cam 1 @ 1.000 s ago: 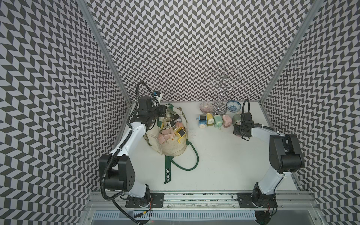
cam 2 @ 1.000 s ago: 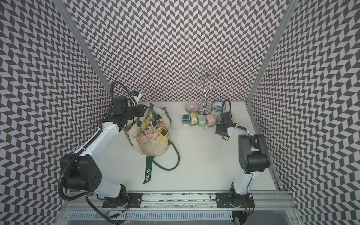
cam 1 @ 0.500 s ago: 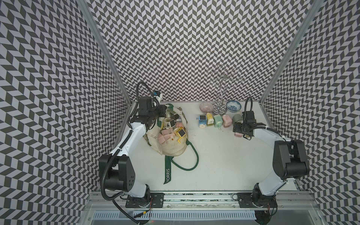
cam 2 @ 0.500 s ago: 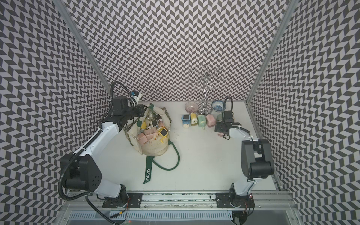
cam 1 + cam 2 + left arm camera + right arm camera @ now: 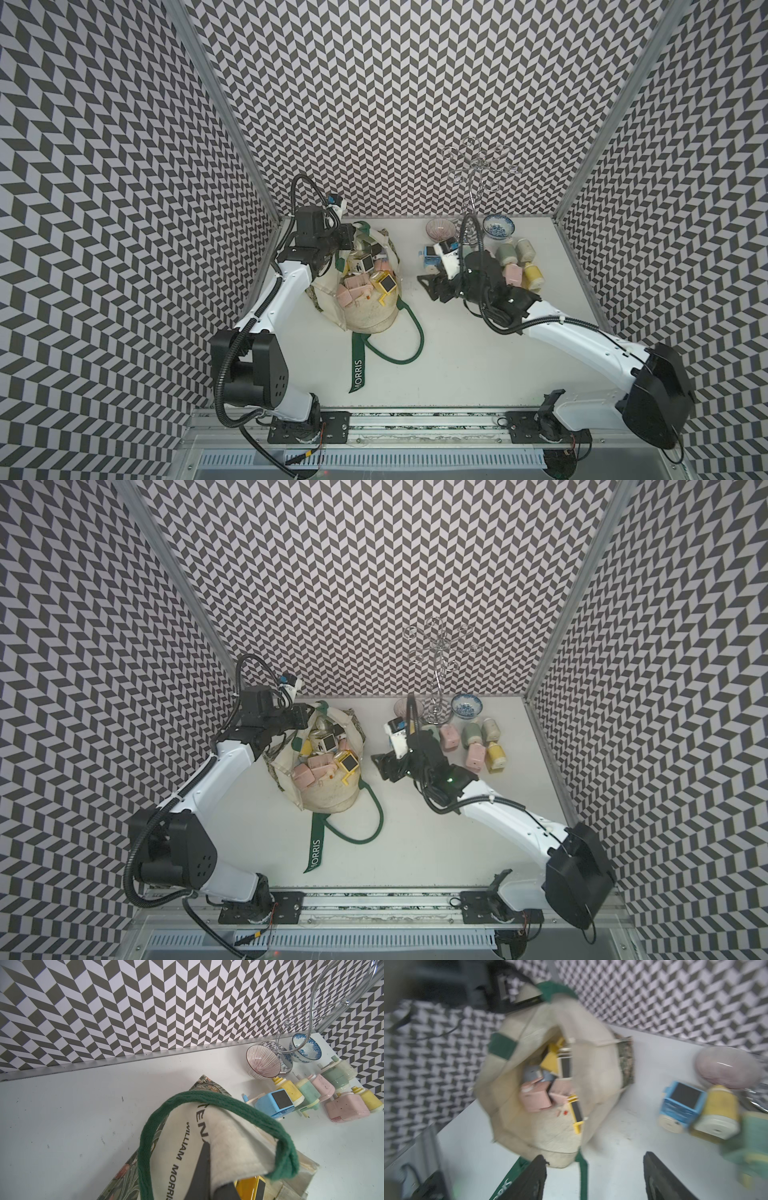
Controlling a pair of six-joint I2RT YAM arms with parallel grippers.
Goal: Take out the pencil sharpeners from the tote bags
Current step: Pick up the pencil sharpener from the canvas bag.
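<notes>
Cream tote bag point(image 5: 370, 318) near right tool point(image 5: 431, 287), seemingly apart

One tote bag point(image 5: 365, 316): cream canvas, dark green straps, leafy-print base band; slumped on the left side of the worktop point(image 5: 457, 353), mouth gaping upward, one strap point(image 5: 358, 370) lettered "MORRIS" trailing forward. Bagged sharpeners point(image 5: 354, 286): pink, yellow and white blocks, some with dark square windows, heaped in the mouth. Loose sharpeners point(image 5: 274, 1103): blue, yellow, green, pink, beige, clustered at right rear, lying close-packed
</notes>
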